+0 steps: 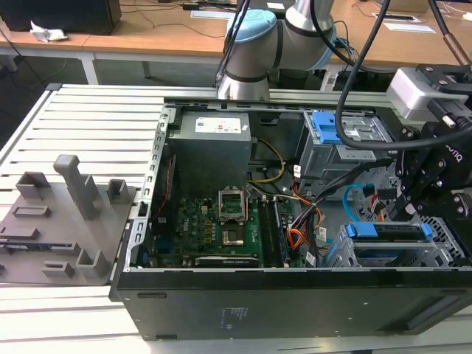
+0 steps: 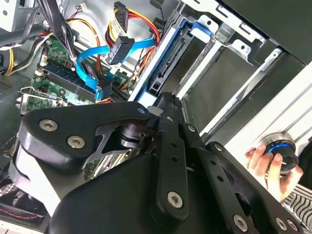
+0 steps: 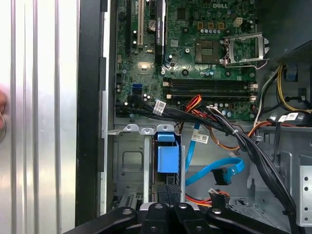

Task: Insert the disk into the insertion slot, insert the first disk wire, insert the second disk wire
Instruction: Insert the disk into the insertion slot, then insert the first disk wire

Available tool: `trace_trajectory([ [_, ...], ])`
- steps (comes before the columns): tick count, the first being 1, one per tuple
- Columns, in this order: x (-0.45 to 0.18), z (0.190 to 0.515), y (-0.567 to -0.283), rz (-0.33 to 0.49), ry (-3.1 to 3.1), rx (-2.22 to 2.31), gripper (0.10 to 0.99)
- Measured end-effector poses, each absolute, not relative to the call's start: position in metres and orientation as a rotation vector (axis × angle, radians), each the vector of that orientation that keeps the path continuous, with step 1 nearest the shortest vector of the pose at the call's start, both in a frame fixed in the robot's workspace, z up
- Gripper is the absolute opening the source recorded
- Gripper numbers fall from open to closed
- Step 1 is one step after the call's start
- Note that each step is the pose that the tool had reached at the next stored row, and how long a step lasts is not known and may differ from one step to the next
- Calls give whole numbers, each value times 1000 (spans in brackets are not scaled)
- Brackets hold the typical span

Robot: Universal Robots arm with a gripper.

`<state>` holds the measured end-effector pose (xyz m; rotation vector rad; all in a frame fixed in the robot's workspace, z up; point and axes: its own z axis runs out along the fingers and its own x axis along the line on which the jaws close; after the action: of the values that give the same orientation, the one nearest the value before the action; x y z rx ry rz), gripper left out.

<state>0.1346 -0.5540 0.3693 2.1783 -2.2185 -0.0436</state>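
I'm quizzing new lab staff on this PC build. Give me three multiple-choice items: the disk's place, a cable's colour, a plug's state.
1. The disk sits: A on the motherboard; B in the insertion slot; C outside the case.
2. The flat cable looping near the slot is: A light blue; B green; C white.
3. That cable's plug is: A seated in the disk; B outside the case; C hanging free.
Answers: B, its blue carrier stands inside the perforated slot; A, its loop is light blue; C, the dark plug hangs apart from the disk.
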Motion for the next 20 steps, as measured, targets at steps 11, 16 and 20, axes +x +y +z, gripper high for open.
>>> trace_trajectory([
  [11,136,369,-554,-41,-2217,2178,106],
  [16,145,369,-554,-41,-2217,2177,106],
  [20,146,380,-553,-38,-2216,2176,106],
])
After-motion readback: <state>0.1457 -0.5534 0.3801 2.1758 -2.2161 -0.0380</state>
